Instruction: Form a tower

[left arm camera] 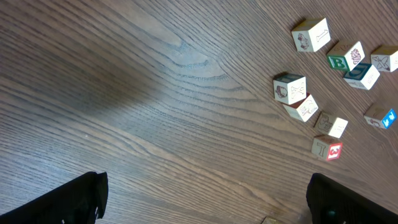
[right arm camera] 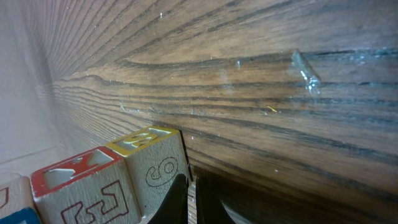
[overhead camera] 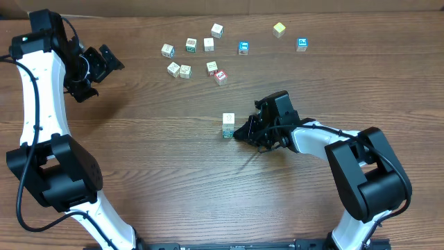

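Low at the table, jaws pressed shut on nothing: the right gripper (overhead camera: pixel 244 132), tipped toward the tower (overhead camera: pixel 228 125). Tower just ahead of those fingertips, off the hand's left side, very near, though contact is impossible to judge from above. Long axis upright, pale cube on top, teal print at the foot. From the right wrist, three printed cubes edge to edge right at the closed tips: a yellow-edged cube (right arm camera: pixel 149 165) nearest, then a red-edged one, then a sliver of blue. Full count of the stack not clear.

One tower, two grippers. Farther on, toward the back of the table from both tower and hand, eleven loose cubes (overhead camera: pixel 211 67) scattered singly, a red-printed cube (overhead camera: pixel 220 77) closest of them. Farthest off, the left gripper (overhead camera: pixel 98 73), jaws spread wide and empty, well apart from the tower. Right arm plainly the nearer. Probable next need: a reach toward the back for a loose cube, without brushing the upright column.
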Robot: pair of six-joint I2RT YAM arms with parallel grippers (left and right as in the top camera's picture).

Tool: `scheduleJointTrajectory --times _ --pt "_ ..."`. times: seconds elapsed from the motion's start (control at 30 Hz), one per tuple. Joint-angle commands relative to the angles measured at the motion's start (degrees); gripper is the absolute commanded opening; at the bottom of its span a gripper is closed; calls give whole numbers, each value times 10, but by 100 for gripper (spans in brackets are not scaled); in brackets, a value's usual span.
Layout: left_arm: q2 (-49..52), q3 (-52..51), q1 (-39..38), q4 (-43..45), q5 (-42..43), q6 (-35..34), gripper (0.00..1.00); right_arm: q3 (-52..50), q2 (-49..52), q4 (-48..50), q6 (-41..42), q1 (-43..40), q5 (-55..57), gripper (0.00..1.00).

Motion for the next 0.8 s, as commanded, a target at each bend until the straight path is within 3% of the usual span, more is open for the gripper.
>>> scheduleJointTrajectory --times 0.0,0.77 --pt "-2 8 -3 1 4 10 100 -3 7 10 1 3 16 4" --pt "-2 8 -3 1 4 10 99 -4 7 6 0 5 -10 4"
